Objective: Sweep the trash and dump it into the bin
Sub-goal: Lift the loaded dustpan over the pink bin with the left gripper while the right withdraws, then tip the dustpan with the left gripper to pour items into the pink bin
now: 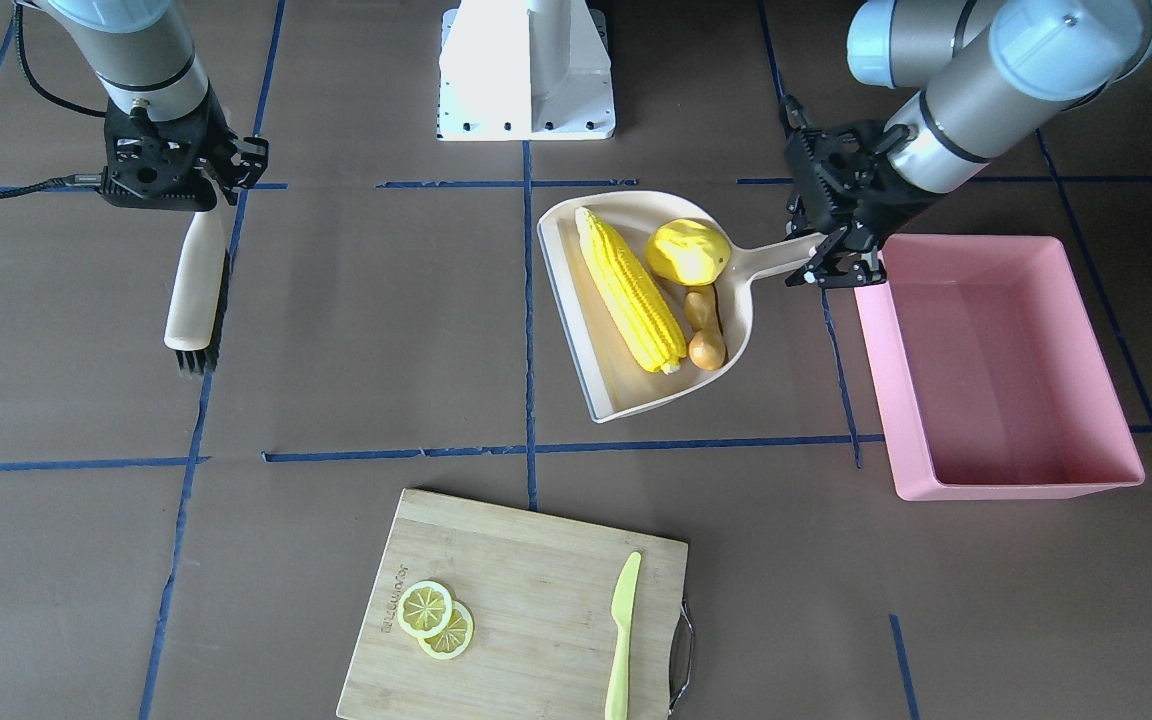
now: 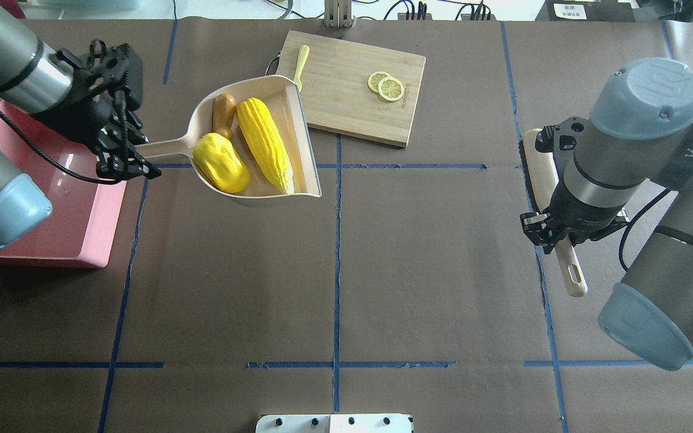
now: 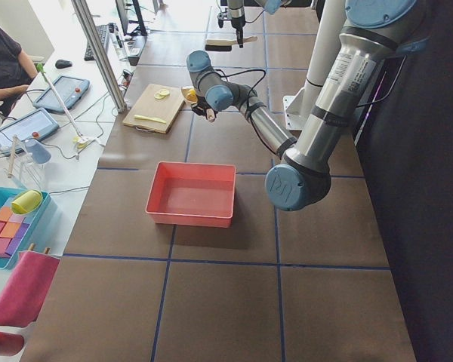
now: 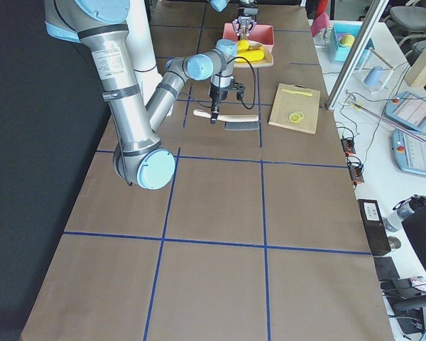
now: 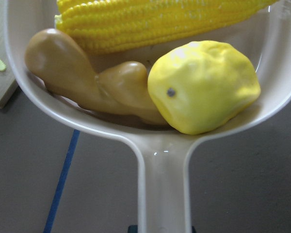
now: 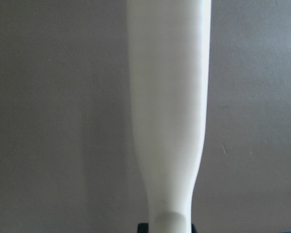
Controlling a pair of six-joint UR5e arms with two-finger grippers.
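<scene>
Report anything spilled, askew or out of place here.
Nothing stands out. The corn cob, lemon-like fruit and ginger root lie inside the dustpan, held by the left gripper; none has spilled. The bin sits upright beside it, the brush in the right gripper.

**Trash and bin.** We show the three trash items lying together in the cream dustpan point(image 1: 604, 392). The long yellow corn cob point(image 1: 630, 290) lies across the pan, roughly parallel to its straight open lip. Behind it, the round yellow lemon-like fruit point(image 1: 686, 251) sits where the handle joins the pan. The knobbly tan ginger root point(image 1: 704, 328) lies between cob and rear wall, touching the fruit. The bin point(image 1: 1016, 490), a shallow pink rectangular tub with sloped walls, stands upright on the table point(image 1: 356, 330) near the handle end.
</scene>
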